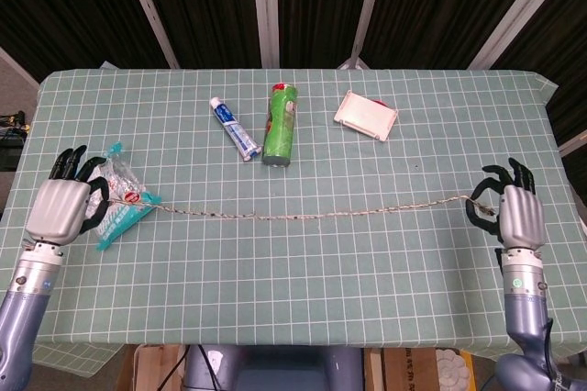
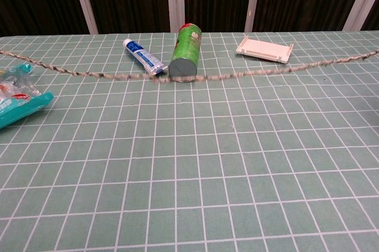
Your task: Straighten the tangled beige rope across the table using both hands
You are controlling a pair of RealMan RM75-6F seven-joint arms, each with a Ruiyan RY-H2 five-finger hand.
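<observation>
The beige rope (image 1: 303, 216) stretches in one nearly straight line across the table, slightly sagging in the middle, with no loop left in it. In the chest view the rope (image 2: 237, 74) hangs above the cloth from edge to edge. My left hand (image 1: 62, 208) holds its left end at the table's left side, fingers curled around it. My right hand (image 1: 514, 214) pinches the right end near the right edge. Neither hand shows in the chest view.
A green can (image 1: 281, 125) lies on its side at the back, with a toothpaste tube (image 1: 234, 128) to its left and a white tray (image 1: 365, 115) to its right. A snack bag (image 1: 117, 206) lies by my left hand. The green checked cloth (image 1: 303, 281) covers the table.
</observation>
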